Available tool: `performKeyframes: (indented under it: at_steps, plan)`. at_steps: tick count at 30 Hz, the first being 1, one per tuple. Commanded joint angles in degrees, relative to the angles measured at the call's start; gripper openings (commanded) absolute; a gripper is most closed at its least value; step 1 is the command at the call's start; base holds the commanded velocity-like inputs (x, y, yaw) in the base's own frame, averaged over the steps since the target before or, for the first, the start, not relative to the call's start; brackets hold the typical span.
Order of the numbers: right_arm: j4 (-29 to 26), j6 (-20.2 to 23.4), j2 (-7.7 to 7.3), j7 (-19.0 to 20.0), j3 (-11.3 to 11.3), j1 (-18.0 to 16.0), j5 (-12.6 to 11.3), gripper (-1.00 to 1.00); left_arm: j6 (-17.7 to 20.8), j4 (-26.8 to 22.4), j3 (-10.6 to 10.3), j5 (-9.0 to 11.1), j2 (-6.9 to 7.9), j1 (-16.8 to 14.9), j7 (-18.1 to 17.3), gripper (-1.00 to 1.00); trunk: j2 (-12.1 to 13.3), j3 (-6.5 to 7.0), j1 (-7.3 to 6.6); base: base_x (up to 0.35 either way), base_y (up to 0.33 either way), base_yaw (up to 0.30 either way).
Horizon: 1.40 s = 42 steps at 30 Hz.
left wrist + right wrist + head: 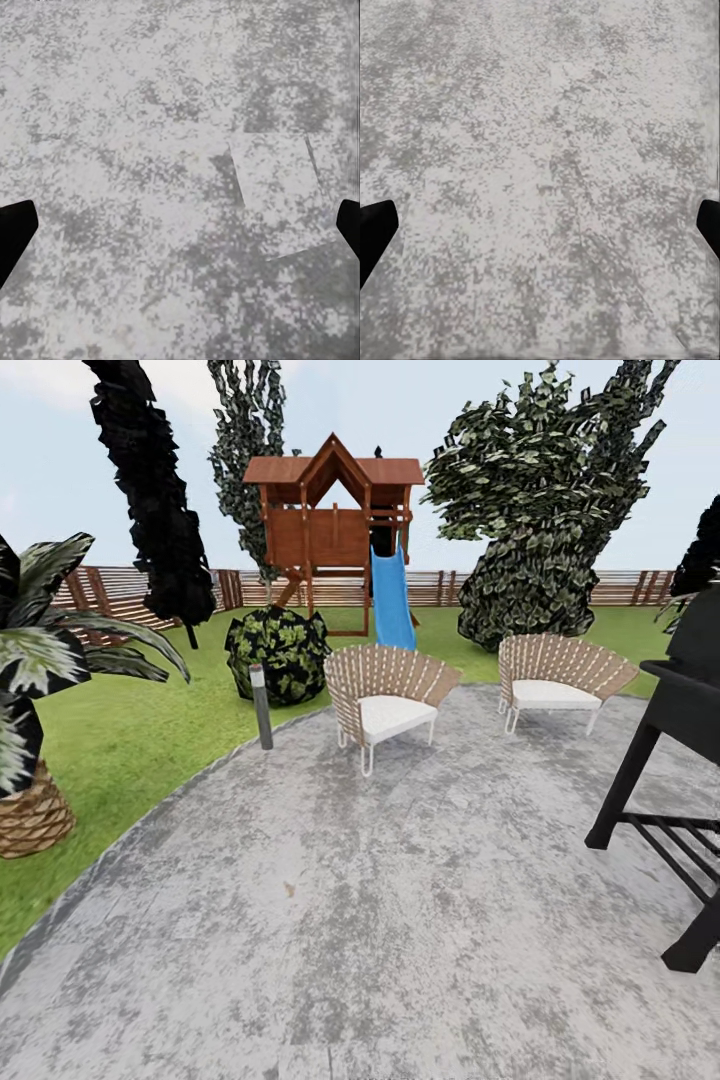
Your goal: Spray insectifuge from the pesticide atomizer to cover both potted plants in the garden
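Note:
The garden lies ahead: a green lawn curving around a round grey stone patio. The pesticide atomizer is out of view. In the left wrist view, my left gripper is open above bare patio stone, with its dark fingertips at the frame's sides and nothing between them. My right gripper is open in the same way over the stone, and its fingertips are wide apart.
Two wicker chairs stand at the patio's far edge. A grey bollard post and a dark bush are beside them. A black grill stand is close on the right, a big palm on the left. The playhouse and slat fence stand behind.

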Motion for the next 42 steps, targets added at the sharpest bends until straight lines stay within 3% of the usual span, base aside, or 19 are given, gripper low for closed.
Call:
performKeyframes:
  at_steps: [1, 17, 24, 42]
  plan:
    - [0.1, -0.2, 0.0, 0.0, 0.0, -0.1, 0.0, 1.0, -0.2, 0.0, 0.2, 0.0, -0.01, 0.0, 0.0, 1.0, -0.4, -0.28, 0.22, 0.0, 0.0, -0.269]
    - [-0.2, -0.3, -0.09, -0.1, -0.1, 0.0, 0.0, 1.0, -0.2, 0.1, 0.3, 0.1, -0.1, -0.1, 0.0, 1.0, -6.9, -3.54, 3.73, 0.0, 0.0, -0.283]
    - [-0.2, -0.3, -0.09, 0.0, -2.9, -0.1, 0.0, 1.0, -0.2, 0.1, 0.3, 0.1, -0.1, -0.1, 0.1, 1.0, -9.7, -5.02, 5.27, 0.0, 0.0, -0.291]
    - [0.0, -0.2, -0.02, 0.1, -2.9, -0.1, 0.1, 1.0, -0.2, 0.1, 0.3, 0.1, -0.1, -0.1, 0.0, 1.0, -16.9, -8.59, 9.23, 0.0, 0.0, -0.292]
